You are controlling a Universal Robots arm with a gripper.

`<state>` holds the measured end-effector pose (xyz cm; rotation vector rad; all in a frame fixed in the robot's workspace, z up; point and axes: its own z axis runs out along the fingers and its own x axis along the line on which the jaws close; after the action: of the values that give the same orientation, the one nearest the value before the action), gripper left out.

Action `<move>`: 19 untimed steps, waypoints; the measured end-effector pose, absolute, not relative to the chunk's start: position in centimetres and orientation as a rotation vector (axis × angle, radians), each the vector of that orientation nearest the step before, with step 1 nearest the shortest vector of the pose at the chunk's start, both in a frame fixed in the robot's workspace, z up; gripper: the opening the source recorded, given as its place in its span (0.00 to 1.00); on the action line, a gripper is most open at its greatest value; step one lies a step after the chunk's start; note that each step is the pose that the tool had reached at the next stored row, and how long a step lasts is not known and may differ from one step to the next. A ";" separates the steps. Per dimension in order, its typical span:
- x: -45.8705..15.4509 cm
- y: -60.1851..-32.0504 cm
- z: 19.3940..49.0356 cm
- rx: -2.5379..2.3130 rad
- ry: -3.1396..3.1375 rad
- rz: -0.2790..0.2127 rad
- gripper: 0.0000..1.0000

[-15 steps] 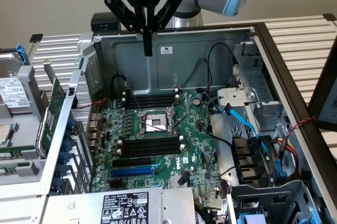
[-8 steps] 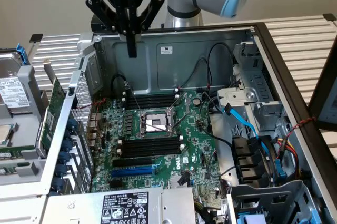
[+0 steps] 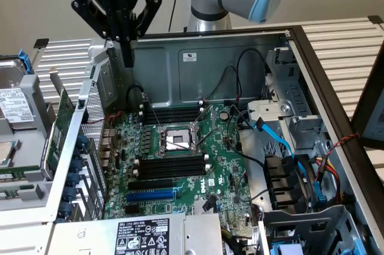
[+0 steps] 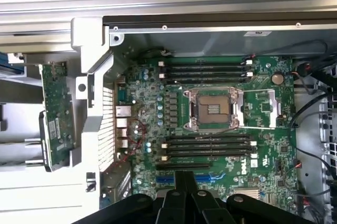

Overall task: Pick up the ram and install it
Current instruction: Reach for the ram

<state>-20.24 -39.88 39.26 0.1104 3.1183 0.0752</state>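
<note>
So the ram (image 3: 61, 124) (image 4: 58, 97) isn't in the machine yet. It's parked outside the case (image 3: 180, 81), on the exterior view's left, just beside the perforated rear panel (image 3: 96, 117) (image 4: 108, 124). It's a long, narrow green stick that seems to sit up on its long edge in a grey metal holder (image 3: 36, 192), running alongside the case wall. Nothing is touching it.

The gripper (image 3: 128, 63) (image 4: 185, 174) hangs above the case's rear corner on that same side, well clear of the ram and up off the board (image 3: 222, 165) (image 4: 263, 145). Its jaws are clenched together with nothing between them.

Inside, the two banks of black slots (image 3: 171, 168) (image 4: 208, 147) on either side of the socket (image 3: 176, 141) (image 4: 213, 109) are all bare, with white clips on the ends. The socket's metal frame is visible too. A blue cable (image 3: 282, 141) loops across by the drive bays on the exterior view's right.

Further left of the ram there's a hard drive (image 3: 15, 105) standing up. The whole lot sits on a slatted metal surface (image 3: 348, 45).
</note>
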 end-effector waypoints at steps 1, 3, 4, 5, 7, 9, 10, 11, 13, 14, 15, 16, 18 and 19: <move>-20.7 -39.9 39.3 0.111 3.118 0.075 0.11; -21.5 -39.9 39.3 0.110 3.119 0.075 0.11; -21.9 -39.9 39.3 0.110 3.120 0.075 0.11; -22.3 -39.9 39.3 0.111 3.120 0.075 0.11; -23.2 -39.9 39.3 0.111 3.120 0.076 0.11; -24.1 -39.9 39.3 0.111 3.120 0.076 0.11; -24.6 -39.9 39.2 0.111 3.120 0.076 0.11; -25.1 -39.9 39.2 0.111 3.120 0.076 0.11; -26.0 -39.9 39.2 0.111 3.120 0.076 0.11; -26.4 -39.9 39.2 0.111 3.120 0.077 0.11; -26.9 -39.9 39.2 0.111 3.121 0.077 0.11; -27.3 -39.9 39.2 0.111 3.121 0.077 0.11; -28.2 -39.9 39.2 0.111 3.121 0.077 0.11; -28.6 -39.9 39.2 0.111 3.122 0.077 0.11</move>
<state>-28.59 -39.88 39.20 0.1107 3.1215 0.0773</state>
